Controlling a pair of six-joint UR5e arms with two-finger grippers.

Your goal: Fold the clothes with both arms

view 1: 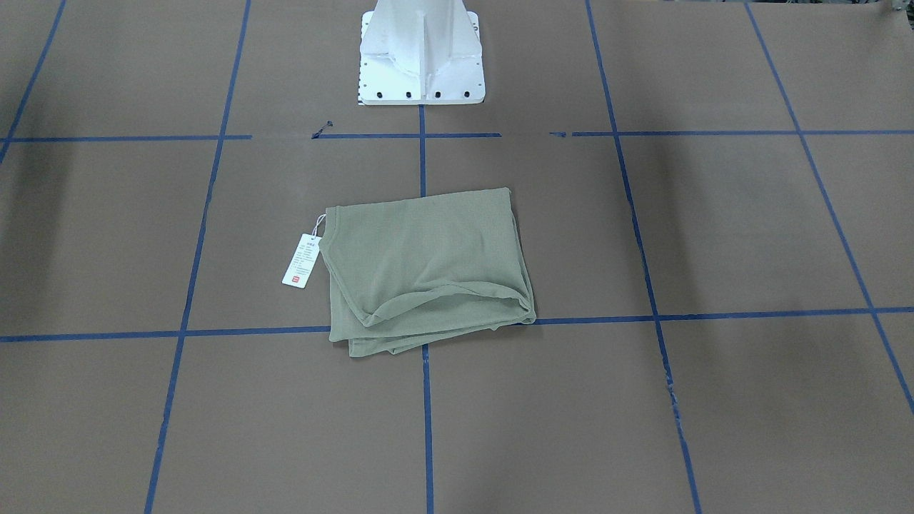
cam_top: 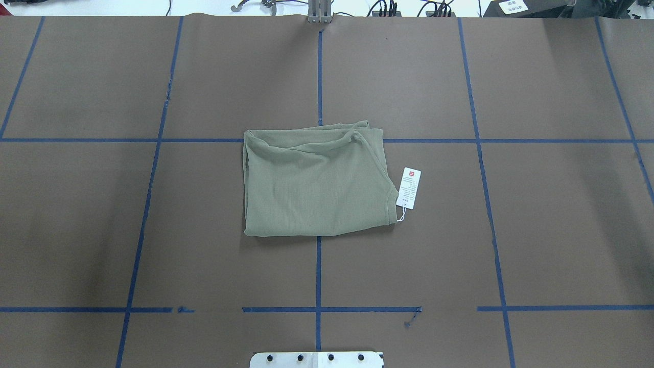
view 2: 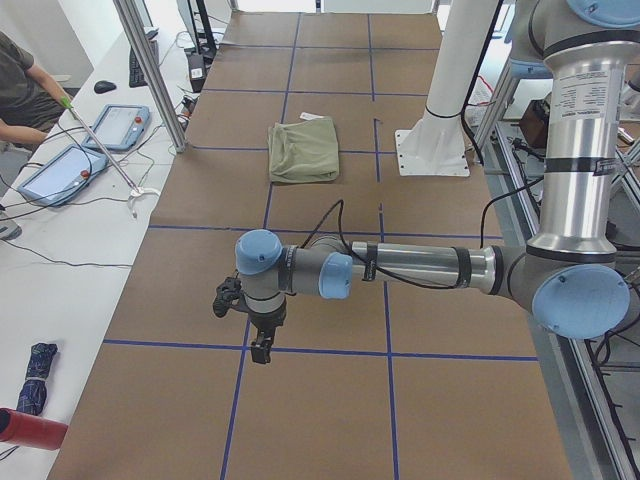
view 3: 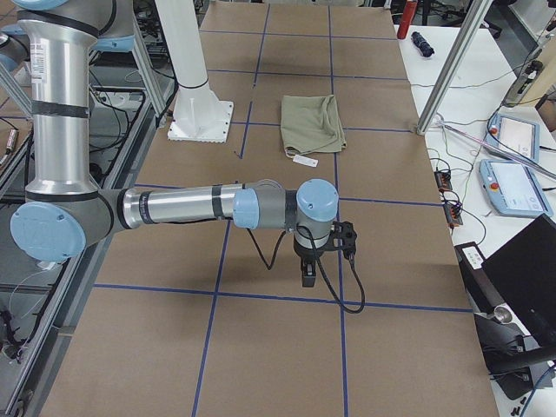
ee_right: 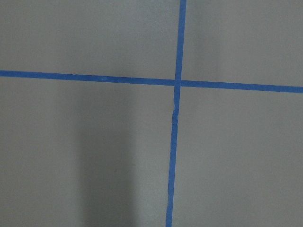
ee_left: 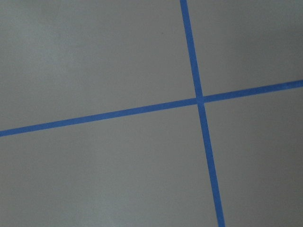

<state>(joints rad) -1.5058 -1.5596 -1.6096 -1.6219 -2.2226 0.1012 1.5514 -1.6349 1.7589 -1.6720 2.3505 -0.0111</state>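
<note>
The clothes (cam_top: 317, 184) are one sage-green shirt folded into a rough rectangle at the middle of the brown table, also seen in the front view (view 1: 428, 268). Its white hang tag (cam_top: 409, 188) with a red mark lies flat beside it on the robot's right. Neither arm reaches the overhead or front view. The left gripper (view 2: 262, 345) hangs over bare table far from the shirt, as does the right gripper (view 3: 307, 276) at the other end. I cannot tell whether either is open or shut. Both wrist views show only table and blue tape (ee_left: 199, 99).
The white pedestal base (view 1: 421, 57) stands behind the shirt. Blue tape lines (cam_top: 319, 271) grid the table. A side bench holds tablets (view 2: 118, 125), cables and a seated person (view 2: 20, 90). The other side bench carries pendants (view 3: 512, 139) and a laptop (view 3: 521, 269).
</note>
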